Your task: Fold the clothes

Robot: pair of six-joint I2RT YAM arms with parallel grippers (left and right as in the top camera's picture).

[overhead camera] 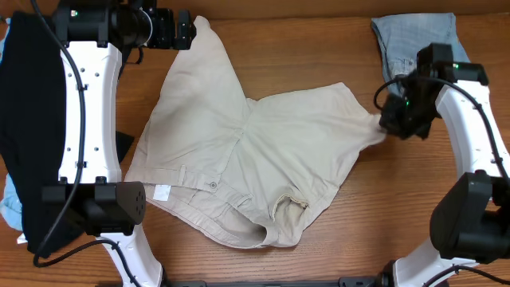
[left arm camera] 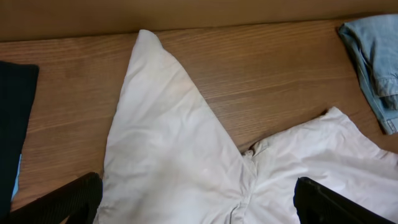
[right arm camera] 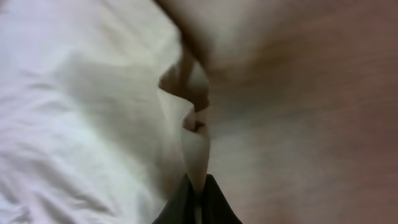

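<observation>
The beige khaki shorts (overhead camera: 255, 151) lie spread on the wooden table, waistband with button and white label toward the front, legs pointing back and right. My right gripper (overhead camera: 389, 121) is shut on the hem corner of the right leg; the right wrist view shows the fingers (right arm camera: 198, 202) pinching the fabric edge (right arm camera: 194, 143). My left gripper (overhead camera: 183, 33) is open near the tip of the back leg; in the left wrist view its fingers (left arm camera: 199, 205) straddle the shorts (left arm camera: 168, 149) without holding them. The black garment (overhead camera: 24, 119) lies at the left. The light-blue denim shorts (overhead camera: 410, 36) lie at the back right.
The denim shorts also show at the right edge of the left wrist view (left arm camera: 376, 56), the black garment at its left edge (left arm camera: 12, 106). A bit of light-blue cloth (overhead camera: 9, 209) sticks out under the black garment. Bare wood table (overhead camera: 319, 48) lies between the garments.
</observation>
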